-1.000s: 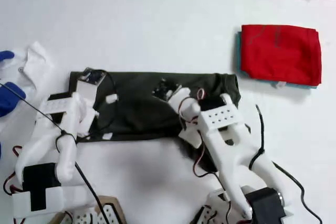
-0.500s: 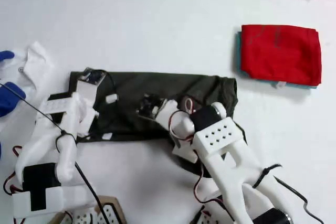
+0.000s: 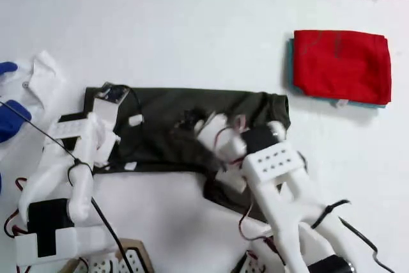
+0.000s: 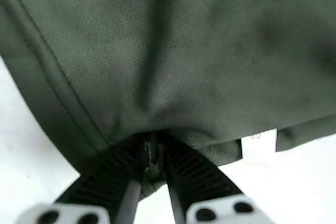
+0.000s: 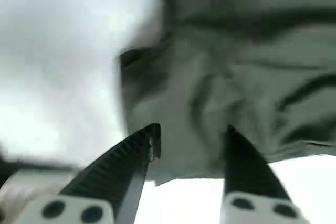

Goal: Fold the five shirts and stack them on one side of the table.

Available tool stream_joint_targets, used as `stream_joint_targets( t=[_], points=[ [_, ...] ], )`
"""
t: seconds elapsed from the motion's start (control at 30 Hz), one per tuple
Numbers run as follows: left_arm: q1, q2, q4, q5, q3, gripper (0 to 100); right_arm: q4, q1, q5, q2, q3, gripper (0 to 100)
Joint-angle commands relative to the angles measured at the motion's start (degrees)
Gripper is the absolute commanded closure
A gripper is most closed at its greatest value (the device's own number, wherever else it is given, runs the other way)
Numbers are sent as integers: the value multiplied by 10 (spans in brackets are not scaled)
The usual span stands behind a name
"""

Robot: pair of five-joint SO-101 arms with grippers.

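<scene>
Tip: left gripper [image 4: 152, 153] pinches the dark shirt [image 3: 160, 110] at its lower-left corner, so the gaping, seemingly empty right gripper [image 5: 191, 132] should bite deep.

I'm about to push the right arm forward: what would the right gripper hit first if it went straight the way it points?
The dark shirt: its bunched folds lie straight ahead of the open right gripper. How near they are is hard to judge, but probably close.

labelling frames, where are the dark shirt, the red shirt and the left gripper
dark shirt [image 3: 160, 110], high view, mid fabric
red shirt [image 3: 342, 65], high view, folded top
left gripper [image 4: 152, 153], left wrist view, between fingertips
</scene>
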Motion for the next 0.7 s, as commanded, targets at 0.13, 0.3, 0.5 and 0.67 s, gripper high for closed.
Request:
stream_joint_targets(
  t=[0.13,0.3,0.5,0.67],
  points=[
    [4,1,-32,3,0,976,-249,218,-105,124,-80,980],
    [4,1,-32,3,0,976,-247,269,-184,309,-216,975],
    [4,2,-32,3,0,976,-143,257,-185,451,-365,975],
    [4,2,-32,2,0,976,-101,245,-187,466,-447,975]
  ],
)
